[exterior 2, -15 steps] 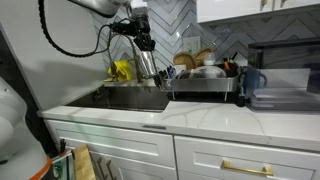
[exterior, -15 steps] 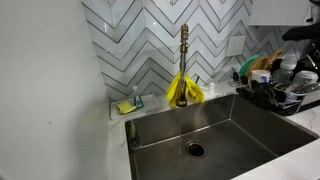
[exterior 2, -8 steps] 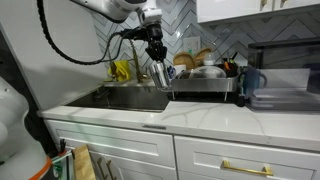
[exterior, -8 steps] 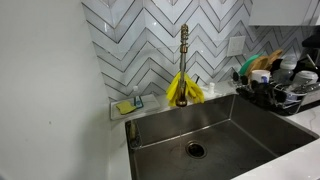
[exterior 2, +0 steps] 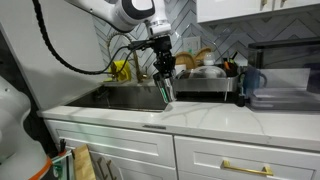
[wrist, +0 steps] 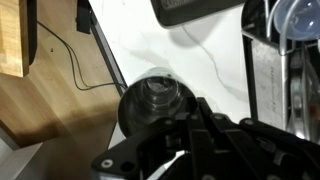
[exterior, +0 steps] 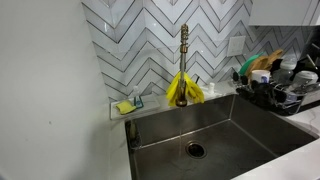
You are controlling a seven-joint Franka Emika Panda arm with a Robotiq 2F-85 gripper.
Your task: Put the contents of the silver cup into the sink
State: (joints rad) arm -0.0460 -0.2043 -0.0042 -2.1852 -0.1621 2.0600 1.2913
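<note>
The sink (exterior: 240, 125) is a large steel basin with a dark round drain (exterior: 195, 150); it also shows in an exterior view (exterior 2: 120, 98). My gripper (exterior 2: 162, 70) hangs from the arm and is shut on the silver cup (exterior 2: 166, 92), which it holds upright above the counter, to the right of the sink. In the wrist view the gripper (wrist: 185, 135) fills the bottom, and the cup (wrist: 150, 98) is seen from above with something small inside. The gripper is out of view in the exterior view that looks into the sink.
A faucet with yellow gloves (exterior: 184, 90) stands behind the sink, with a sponge tray (exterior: 128, 106) beside it. A loaded dish rack (exterior: 275, 92) (exterior 2: 205, 78) sits to one side. A blue jug (exterior 2: 250, 82) stands further along the white counter (exterior 2: 210, 115).
The arm has carried the cup to the right and lower, closer to the counter's front. The sink itself is unchanged.
</note>
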